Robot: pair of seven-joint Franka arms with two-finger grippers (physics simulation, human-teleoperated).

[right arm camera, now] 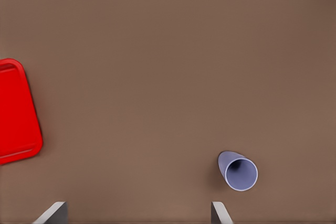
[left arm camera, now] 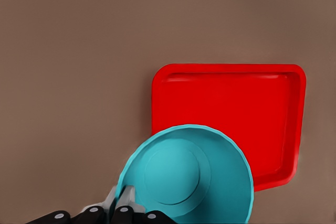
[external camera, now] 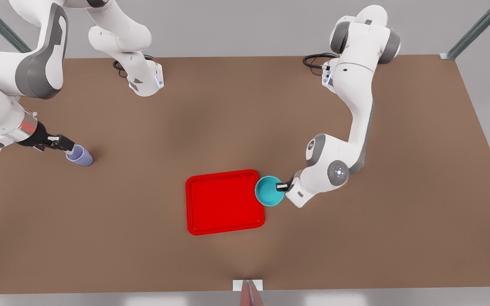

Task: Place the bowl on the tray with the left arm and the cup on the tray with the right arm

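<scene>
The left gripper [external camera: 280, 186] is pinching the rim of the teal bowl [external camera: 268, 192], holding it over the edge of the red tray [external camera: 223, 203] on the front view's right. The right gripper [external camera: 64, 143] has its fingers [right arm camera: 52, 212] spread wide, high above the table and still short of the lavender cup [external camera: 81, 155], well away from the tray on the brown tabletop [external camera: 143, 238].

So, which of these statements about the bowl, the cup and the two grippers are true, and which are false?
1. The left gripper grips the bowl by its rim. True.
2. The cup stands on the tray. False: it stands on the table, far from the tray.
3. The right gripper is shut on the cup. False: it is open, high above the table and still short of the cup.
4. The bowl overlaps the tray's edge on the front view's right. True.
</scene>
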